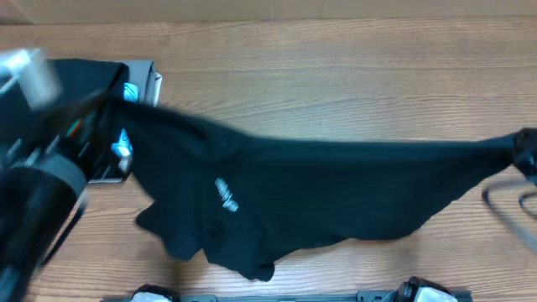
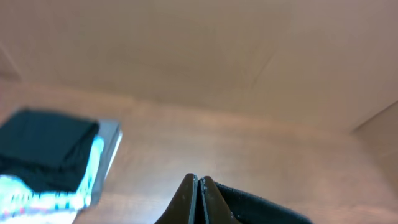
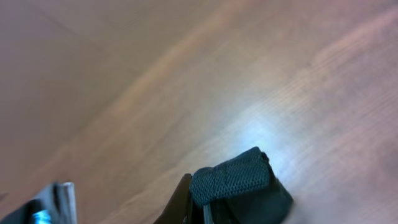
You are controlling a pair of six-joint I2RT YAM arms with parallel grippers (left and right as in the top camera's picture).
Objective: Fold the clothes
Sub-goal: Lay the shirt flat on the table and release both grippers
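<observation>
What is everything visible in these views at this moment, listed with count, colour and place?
black T-shirt: one, black with a small white logo, stretched above the middle of the table between the two grippers.
folded stack: one pile, dark layer on top with light-blue-and-white print and grey below, far left of the table; the number of garments in it cannot be told.
table: one, brown wood, under everything.
backdrop panels: beige, behind the table; count unclear.
left gripper: one, dark, shut on the black T-shirt at its left end, near the folded stack.
right gripper: one, dark, shut on a bunched piece of the black T-shirt at the table's right edge.
</observation>
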